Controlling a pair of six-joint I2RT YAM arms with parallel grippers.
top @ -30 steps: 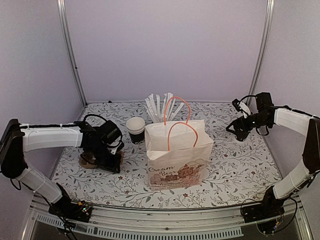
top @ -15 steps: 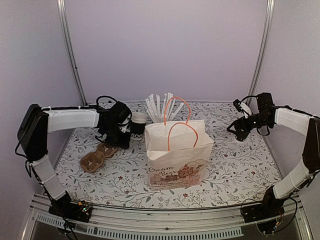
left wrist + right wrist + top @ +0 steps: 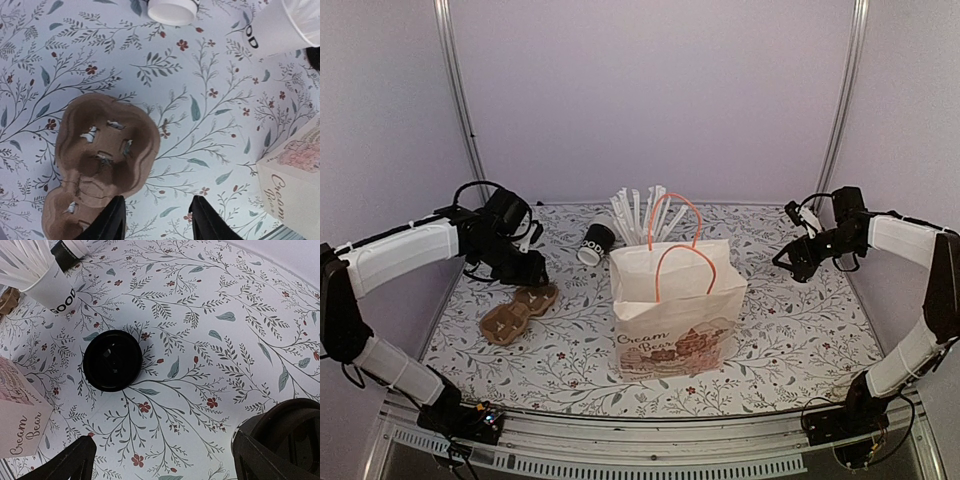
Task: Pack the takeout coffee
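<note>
Black lid (image 3: pixel 112 360) shows only from the right wrist; left arm (image 3: pixel 405 255) reaches forward, left fingers (image 3: pixel 114 220) half-open, right arm (image 3: pixel 900 235) raised, right fingers (image 3: pixel 70 462) wide, both empty.

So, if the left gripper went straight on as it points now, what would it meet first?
Probably the floral table cover, at the edge of the brown cardboard cup carrier; depth is unclear.

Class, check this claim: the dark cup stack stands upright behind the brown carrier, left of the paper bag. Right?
No: the dark cup stack lies tipped on its side, as the top external view shows; it is behind the brown carrier, left of the paper bag.
</note>
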